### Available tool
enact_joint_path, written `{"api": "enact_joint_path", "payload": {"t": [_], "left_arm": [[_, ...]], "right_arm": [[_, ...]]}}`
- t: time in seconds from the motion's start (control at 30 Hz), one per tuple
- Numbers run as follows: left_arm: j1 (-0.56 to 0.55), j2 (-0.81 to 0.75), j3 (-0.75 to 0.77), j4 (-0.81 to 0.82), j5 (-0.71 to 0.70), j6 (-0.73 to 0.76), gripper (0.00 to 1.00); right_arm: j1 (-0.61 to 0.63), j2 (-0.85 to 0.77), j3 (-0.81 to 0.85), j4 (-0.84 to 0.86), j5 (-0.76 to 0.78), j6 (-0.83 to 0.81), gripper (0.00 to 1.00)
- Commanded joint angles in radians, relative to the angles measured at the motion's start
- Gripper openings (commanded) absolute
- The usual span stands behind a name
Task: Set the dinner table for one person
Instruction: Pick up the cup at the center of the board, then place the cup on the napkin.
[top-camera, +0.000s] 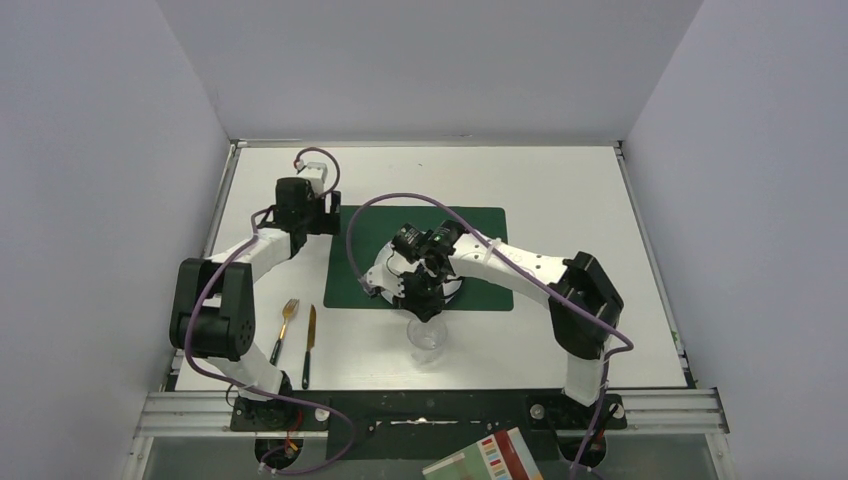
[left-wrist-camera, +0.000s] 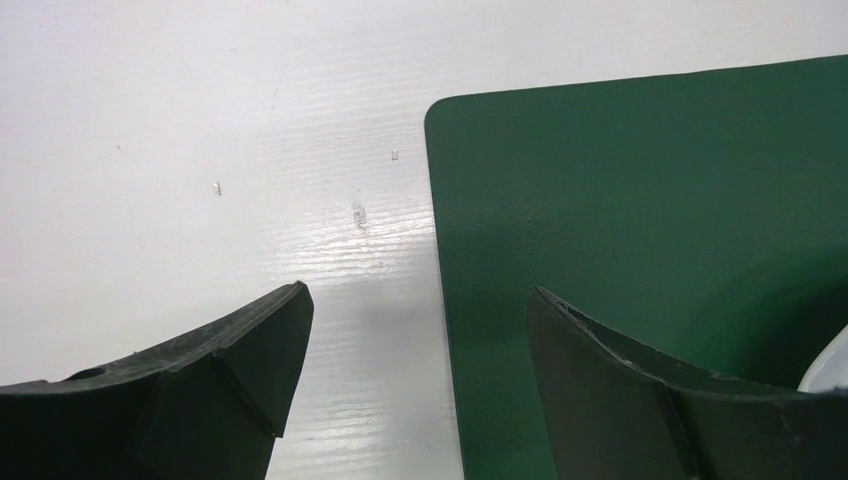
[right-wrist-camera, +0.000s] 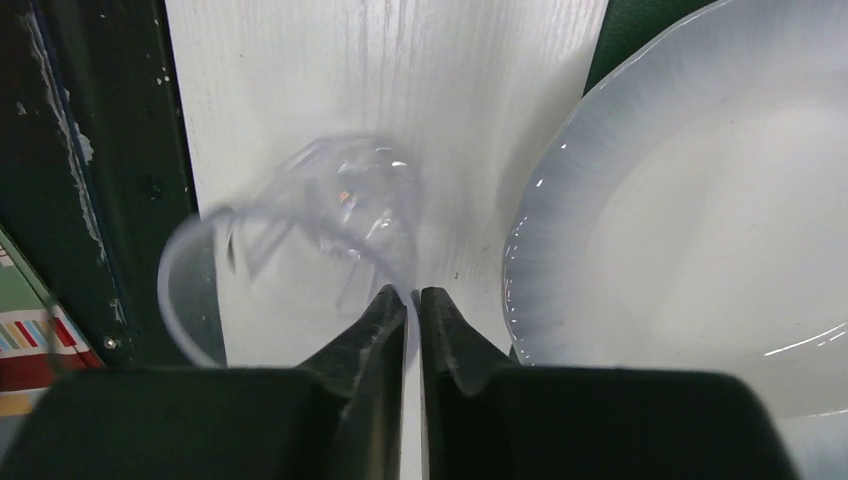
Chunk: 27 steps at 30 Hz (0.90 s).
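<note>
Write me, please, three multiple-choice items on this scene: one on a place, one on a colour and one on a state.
1. Where do the fork and knife lie?
A. On the placemat
B. On the bare table, left of the placemat
C. At the table's far edge

2. What colour is the placemat?
A. Dark green
B. Red
C. Yellow

3. How does the right hand stand?
A. Wide open and empty
B. Shut on the knife
C. Shut on the rim of the clear cup

Answers:
1 B: in the top view both lie side by side on the white table, beside the mat's near left corner.
2 A: the top and left wrist views both show it dark green.
3 C: the right wrist view shows the fingers pinched together with the cup's wall between them.
</note>
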Motion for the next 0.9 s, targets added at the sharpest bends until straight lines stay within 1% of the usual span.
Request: {"api": "enact_joint_path", "payload": {"t": [0.0, 0.07, 0.17, 0.3, 0.4, 0.47, 0.57, 0.63, 0.7, 0.77, 0.87], "left_arm": [[0.018, -0.057, 0.01, 0.06, 0.023, -0.008, 0.78], [0.022, -0.054, 0.011, 0.058, 0.029, -0.012, 0.78], [0.027, -0.048, 0.013, 0.056, 0.036, -0.016, 0.77], [0.029, -0.043, 0.015, 0.054, 0.037, -0.016, 0.77], [0.031, -0.041, 0.017, 0.05, 0.043, -0.021, 0.77], [0.032, -0.039, 0.016, 0.051, 0.049, -0.022, 0.77], [0.032, -0.037, 0.018, 0.05, 0.058, -0.024, 0.76], [0.032, -0.039, 0.019, 0.049, 0.06, -0.026, 0.76], [0.033, -0.041, 0.017, 0.05, 0.066, -0.027, 0.76], [0.034, -0.039, 0.016, 0.05, 0.069, -0.027, 0.76], [0.035, -0.029, 0.016, 0.05, 0.073, -0.032, 0.76]], "right_arm": [[0.002, -0.001, 0.005, 0.024, -0.012, 0.014, 0.0], [-0.009, -0.016, 0.034, 0.007, 0.008, 0.011, 0.0], [-0.065, -0.04, 0.148, -0.064, -0.006, -0.007, 0.0], [-0.217, -0.055, 0.377, -0.168, -0.029, -0.021, 0.0], [-0.336, -0.08, 0.439, -0.172, 0.017, -0.031, 0.0], [-0.417, -0.081, 0.434, -0.159, 0.059, -0.041, 0.0], [-0.545, -0.067, 0.38, -0.073, 0.129, -0.018, 0.0], [-0.627, -0.065, 0.312, 0.05, 0.169, 0.049, 0.0], [-0.688, -0.064, 0.237, 0.214, 0.234, 0.162, 0.0], [-0.734, -0.052, 0.204, 0.29, 0.237, 0.232, 0.0], [-0.742, -0.032, 0.176, 0.365, 0.246, 0.269, 0.0]]}}
